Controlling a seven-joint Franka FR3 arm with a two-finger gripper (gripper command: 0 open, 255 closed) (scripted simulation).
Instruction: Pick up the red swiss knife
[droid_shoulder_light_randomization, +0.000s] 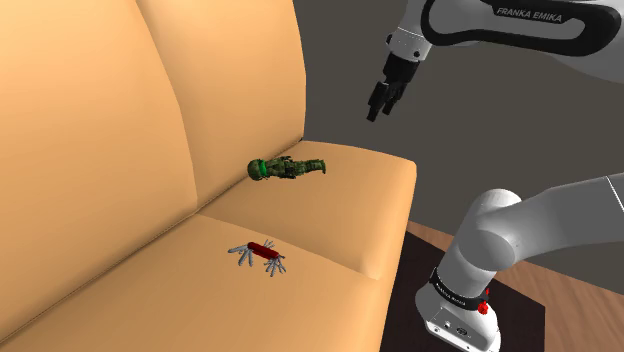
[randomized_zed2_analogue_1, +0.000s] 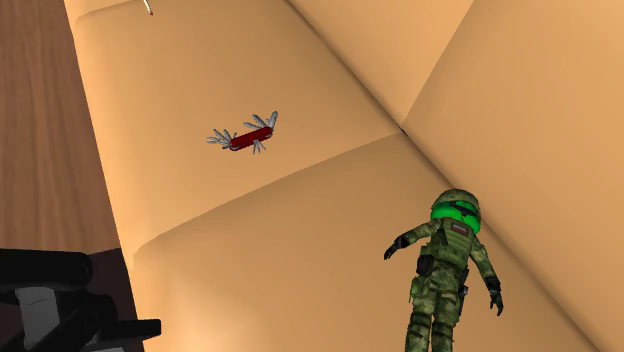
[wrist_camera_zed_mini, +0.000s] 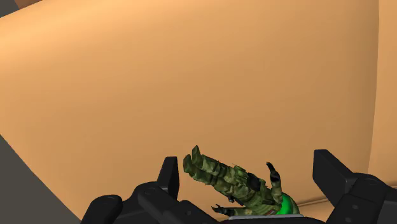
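Nearest you, the stand sits off the sofa's front edge, with the white arm rising from it. Next out is the red swiss knife. It lies flat on the seat of the tan sofa, grey blades fanned out at both ends. You'll find it on the cushion just beside the seam between the two seat cushions, roughly midway between front edge and backrest. Nothing touches it. Across that seam, on the end cushion, a camouflage toy soldier lies on the seat, green at the head, head close to the backrest. Your jaws hang in the air above that end cushion, well apart from the knife, and they stand open. In the wrist view the two black fingers are spread wide, with the soldier seen between them and untouched. Farthest off, the backrest rises behind both things.
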